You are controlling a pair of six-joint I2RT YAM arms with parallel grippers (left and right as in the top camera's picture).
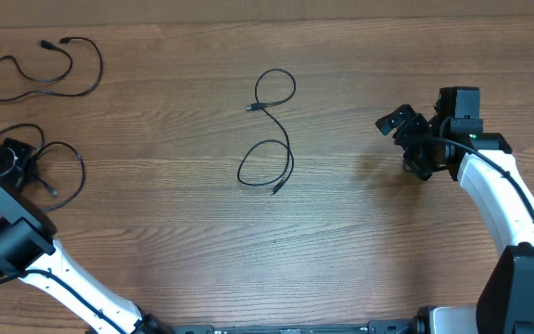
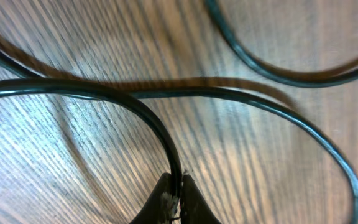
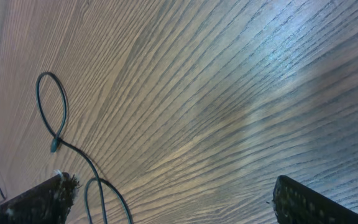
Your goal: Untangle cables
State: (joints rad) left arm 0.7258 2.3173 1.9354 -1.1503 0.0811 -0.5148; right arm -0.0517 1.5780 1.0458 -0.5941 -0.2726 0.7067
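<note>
Three thin black cables lie apart on the wooden table. One lies in an S shape at the middle (image 1: 269, 130) and also shows in the right wrist view (image 3: 61, 134). One loops at the far left back (image 1: 44, 72). One loops at the left edge (image 1: 58, 167). My left gripper (image 2: 176, 196) is shut on that left-edge cable (image 2: 160, 134), close above the wood; in the overhead view it sits at the left edge (image 1: 12, 160). My right gripper (image 1: 413, 139) is open and empty at the right, well away from the cables, its fingers (image 3: 173, 199) spread wide over bare wood.
The wooden table (image 1: 360, 241) fills the view. The white right arm (image 1: 499, 195) runs in from the lower right, the left arm (image 1: 26, 250) from the lower left. The table's back edge (image 1: 267, 20) runs along the top.
</note>
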